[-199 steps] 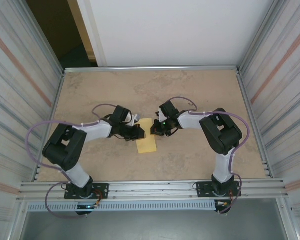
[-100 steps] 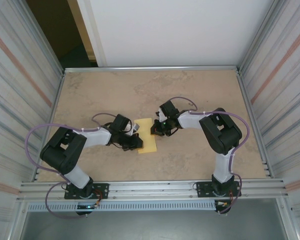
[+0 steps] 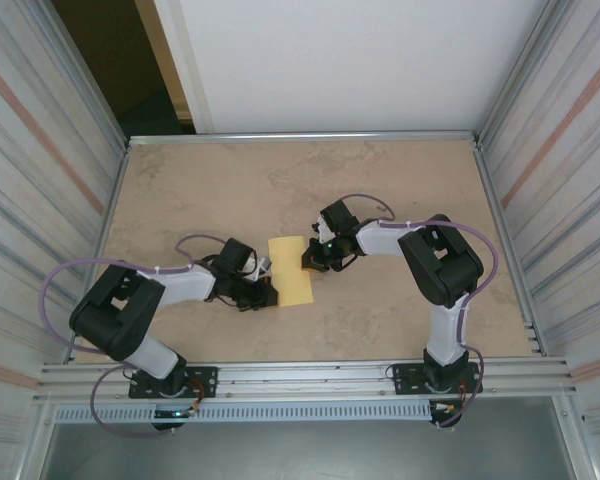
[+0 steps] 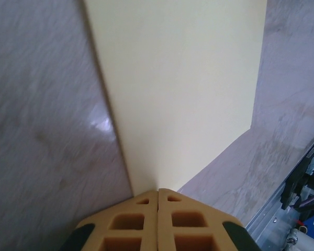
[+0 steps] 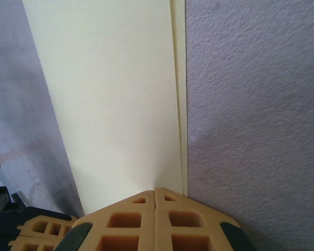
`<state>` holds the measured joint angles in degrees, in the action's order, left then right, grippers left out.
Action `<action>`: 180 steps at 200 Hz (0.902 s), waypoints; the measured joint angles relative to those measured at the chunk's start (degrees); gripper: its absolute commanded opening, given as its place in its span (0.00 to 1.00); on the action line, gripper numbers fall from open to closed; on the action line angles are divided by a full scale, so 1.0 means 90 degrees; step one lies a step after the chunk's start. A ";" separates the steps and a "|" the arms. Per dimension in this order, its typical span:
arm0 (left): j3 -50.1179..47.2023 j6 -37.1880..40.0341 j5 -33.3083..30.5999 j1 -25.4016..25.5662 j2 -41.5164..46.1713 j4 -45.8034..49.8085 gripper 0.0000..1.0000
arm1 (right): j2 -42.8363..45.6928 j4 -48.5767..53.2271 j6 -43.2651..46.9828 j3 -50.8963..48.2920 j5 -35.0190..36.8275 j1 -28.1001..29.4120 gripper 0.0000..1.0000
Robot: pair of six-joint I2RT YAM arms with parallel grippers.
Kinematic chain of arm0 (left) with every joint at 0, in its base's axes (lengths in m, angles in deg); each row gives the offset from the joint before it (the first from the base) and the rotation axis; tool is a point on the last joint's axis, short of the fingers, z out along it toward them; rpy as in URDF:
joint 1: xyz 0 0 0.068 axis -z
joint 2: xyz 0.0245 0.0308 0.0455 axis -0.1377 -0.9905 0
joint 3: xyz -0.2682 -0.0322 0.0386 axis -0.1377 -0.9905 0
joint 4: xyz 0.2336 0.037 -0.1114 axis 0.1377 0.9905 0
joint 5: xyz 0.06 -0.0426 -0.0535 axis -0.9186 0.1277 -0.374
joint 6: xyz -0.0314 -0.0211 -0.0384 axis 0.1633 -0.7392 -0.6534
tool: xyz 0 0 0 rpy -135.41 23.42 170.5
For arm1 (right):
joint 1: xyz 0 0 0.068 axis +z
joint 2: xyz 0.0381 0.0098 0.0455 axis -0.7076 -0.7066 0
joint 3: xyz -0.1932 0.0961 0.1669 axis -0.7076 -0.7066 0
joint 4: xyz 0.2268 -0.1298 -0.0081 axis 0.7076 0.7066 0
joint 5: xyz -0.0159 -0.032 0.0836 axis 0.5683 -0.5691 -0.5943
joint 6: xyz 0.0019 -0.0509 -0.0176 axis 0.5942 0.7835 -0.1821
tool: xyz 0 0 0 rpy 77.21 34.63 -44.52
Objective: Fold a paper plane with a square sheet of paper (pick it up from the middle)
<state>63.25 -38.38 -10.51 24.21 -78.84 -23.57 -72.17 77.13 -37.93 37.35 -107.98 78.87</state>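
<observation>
Folded sheet of paper (image 3: 291, 270) lies flat mid-way across the tabletop (image 3: 400, 190) between left jaws and right jaws, both closed tight with tips at its edges; even downward pressure should sharpen the crease without shifting layers.

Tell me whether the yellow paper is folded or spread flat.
Folded. The square sheet of paper lies as a narrow rectangle, and the right wrist view shows a lower layer's edge peeking past the top layer.
</observation>
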 measured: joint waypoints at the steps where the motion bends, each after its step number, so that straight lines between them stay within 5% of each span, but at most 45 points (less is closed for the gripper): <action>1: -0.0022 0.0000 -0.0005 0.0000 0.0022 0.0000 0.07 | -0.0002 0.0000 0.0000 0.0000 -0.0005 0.0000 0.00; 70: 0.0112 -0.0112 0.0010 -0.0036 0.0940 0.0228 0.08 | -0.0010 -0.0002 0.0002 0.0000 -0.0053 -0.0022 0.00; 139: 0.0811 -0.0141 0.0163 -0.0253 -0.0746 -0.0699 0.07 | -0.0039 -0.0044 0.0002 0.0000 -0.0124 -0.0068 0.00; 180: 0.0452 -0.0083 0.0143 -0.0253 -0.0731 -0.0823 0.06 | -0.0046 -0.0063 0.0000 -0.0002 -0.0117 -0.0119 0.00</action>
<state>67.31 -39.12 -9.22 21.93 -85.42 -30.98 -72.58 76.56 -37.93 37.32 -109.03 77.80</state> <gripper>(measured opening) 0.065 0.043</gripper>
